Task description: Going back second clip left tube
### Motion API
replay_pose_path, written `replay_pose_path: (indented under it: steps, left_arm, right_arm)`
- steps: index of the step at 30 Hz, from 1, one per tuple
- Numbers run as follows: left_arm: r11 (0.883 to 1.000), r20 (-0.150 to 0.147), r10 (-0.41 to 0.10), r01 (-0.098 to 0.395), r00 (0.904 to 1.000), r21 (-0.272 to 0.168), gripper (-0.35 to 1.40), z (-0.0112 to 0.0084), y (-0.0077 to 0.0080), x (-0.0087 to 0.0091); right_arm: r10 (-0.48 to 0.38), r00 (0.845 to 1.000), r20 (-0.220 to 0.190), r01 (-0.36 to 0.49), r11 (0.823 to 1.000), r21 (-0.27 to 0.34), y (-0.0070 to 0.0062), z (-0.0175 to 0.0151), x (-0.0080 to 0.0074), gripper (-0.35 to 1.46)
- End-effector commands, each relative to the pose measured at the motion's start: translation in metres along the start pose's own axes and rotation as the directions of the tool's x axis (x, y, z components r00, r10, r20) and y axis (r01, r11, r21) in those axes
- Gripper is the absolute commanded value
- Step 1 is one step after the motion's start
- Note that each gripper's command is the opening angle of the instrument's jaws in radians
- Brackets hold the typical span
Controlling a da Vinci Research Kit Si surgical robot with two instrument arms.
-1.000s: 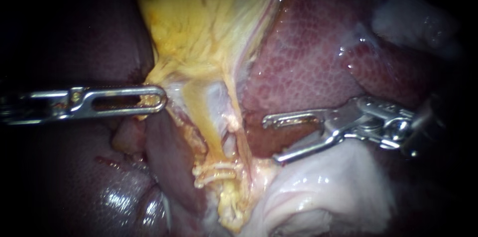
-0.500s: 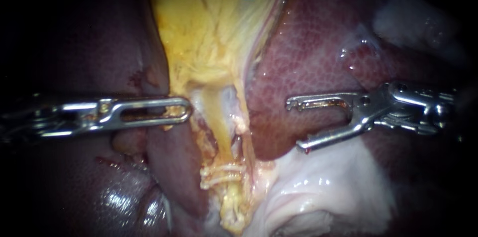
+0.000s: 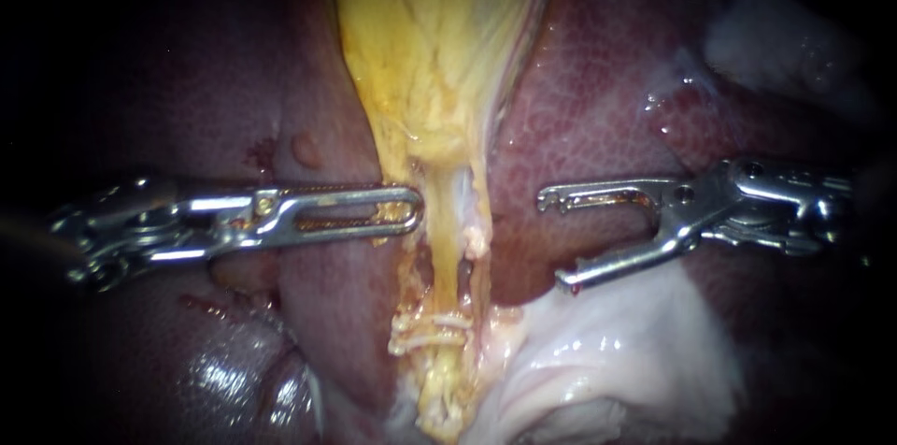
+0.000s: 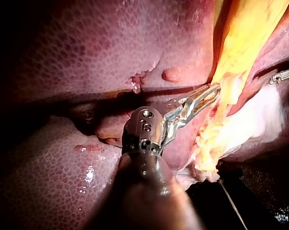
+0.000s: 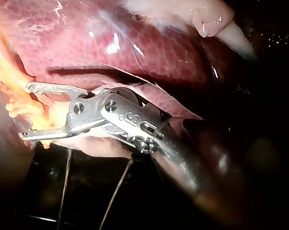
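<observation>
Right instrument open and empty, apart from the clipped left tube
Sits to the right of the tube over the liver, end effector gaping wide, gripping nothing, tips aimed sideways across the tube's up-and-down run; two pale clips already across its lower end; left instrument nearer, end effector clamped on the gallbladder edge just beside the tube

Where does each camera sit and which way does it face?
Endoscope view: close over the tissue, facing the gallbladder and clips; left instrument enters from left, right instrument from right.
Left wrist view: on the left arm, looking along its shaft to jaws shut on the gallbladder.
Right wrist view: on the right arm, looking along its open jaws; liver beside them.
Shared: endoscope and left wrist views show both instruments.
</observation>
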Motion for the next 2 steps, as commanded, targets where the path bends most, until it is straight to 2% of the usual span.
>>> replay_pose_path:
  steps: [1,2]
  left_arm:
    - [1.000,0.000,0.000,0.000,1.0000,0.000,-0.35,0.0000,0.0000,0.0000]
    - [1.000,0.000,0.000,0.000,1.0000,0.000,-0.35,0.0000,0.0000,0.0000]
  right_arm:
    - [0.000,1.000,0.000,0.000,1.000,0.001,-0.0001,0.0001,0.0001,0.60]
    - [0.000,1.000,0.000,0.000,1.000,0.001,-0.0001,0.0001,0.0001,0.60]
